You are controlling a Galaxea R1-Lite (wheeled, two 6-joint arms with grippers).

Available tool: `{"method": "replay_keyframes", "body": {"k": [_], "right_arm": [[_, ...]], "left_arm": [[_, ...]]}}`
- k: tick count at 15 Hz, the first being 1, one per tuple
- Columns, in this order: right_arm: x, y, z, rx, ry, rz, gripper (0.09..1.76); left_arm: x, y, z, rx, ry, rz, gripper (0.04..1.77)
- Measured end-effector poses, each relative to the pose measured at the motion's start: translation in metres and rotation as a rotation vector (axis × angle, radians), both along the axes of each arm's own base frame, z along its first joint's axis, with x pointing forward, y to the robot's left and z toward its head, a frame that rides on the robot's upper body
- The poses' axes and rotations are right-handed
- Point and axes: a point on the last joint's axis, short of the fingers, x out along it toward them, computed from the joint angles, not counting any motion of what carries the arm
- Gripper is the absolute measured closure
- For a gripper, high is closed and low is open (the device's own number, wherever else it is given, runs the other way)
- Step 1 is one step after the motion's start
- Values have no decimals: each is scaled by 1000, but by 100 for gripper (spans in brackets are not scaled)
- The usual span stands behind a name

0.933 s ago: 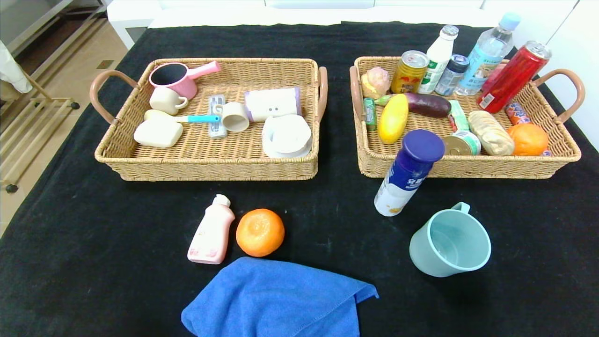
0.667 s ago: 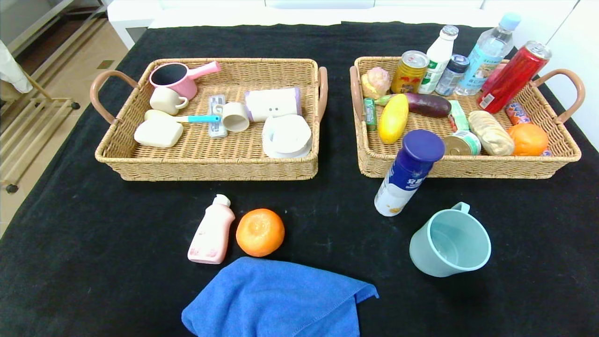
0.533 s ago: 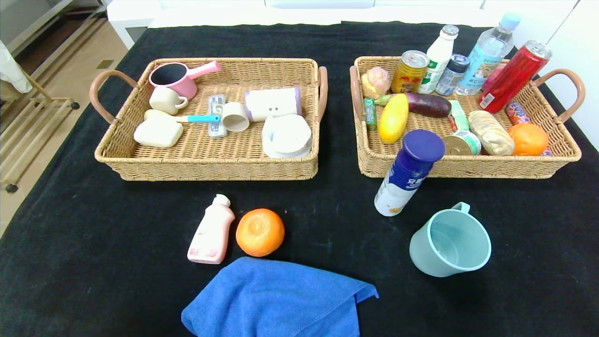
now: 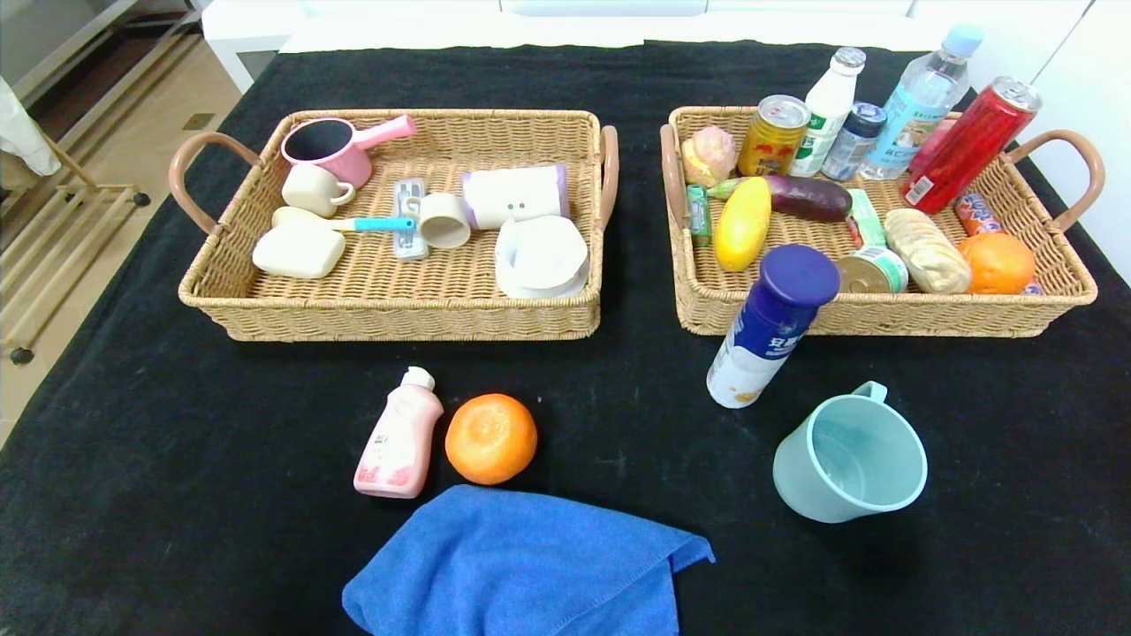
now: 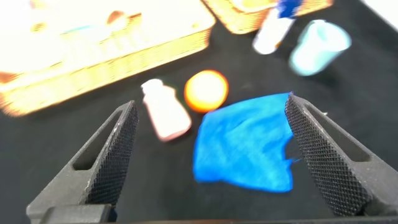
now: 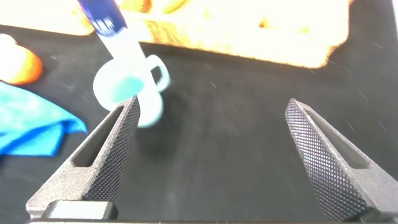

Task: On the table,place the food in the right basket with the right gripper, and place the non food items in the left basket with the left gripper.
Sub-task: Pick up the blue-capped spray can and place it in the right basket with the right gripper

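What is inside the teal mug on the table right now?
The teal mug stands upright on the table with its mouth open toward the head camera. Its visible interior wall and most of the bottom look empty. The near inner wall is hidden behind the rim.

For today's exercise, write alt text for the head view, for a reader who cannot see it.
Five loose items lie on a black table: pink bottle, orange, blue towel, teal mug, blue-capped bottle. Behind, the left basket holds housewares, the right basket food.
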Motion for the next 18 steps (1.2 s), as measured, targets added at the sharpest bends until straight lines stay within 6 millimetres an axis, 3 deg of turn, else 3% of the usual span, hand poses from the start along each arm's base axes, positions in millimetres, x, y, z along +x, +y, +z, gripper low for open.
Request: {"method": "replay_keyframes", "body": {"k": [4,8,12,18], "right_arm": [[43,11,33,-10,65,127,14],[74,44,38,-34,83,155,14],[96,70,30,-70,136,189,14],[103,76,24,-93,175,194,14]], "left_arm": [[49,-17,32,21,27,-145,9],[85,-37,32,68,93,-222,9],[95,-41,26,78,133,-226,9],[95,-41,24,78,136,-226,9]]}}
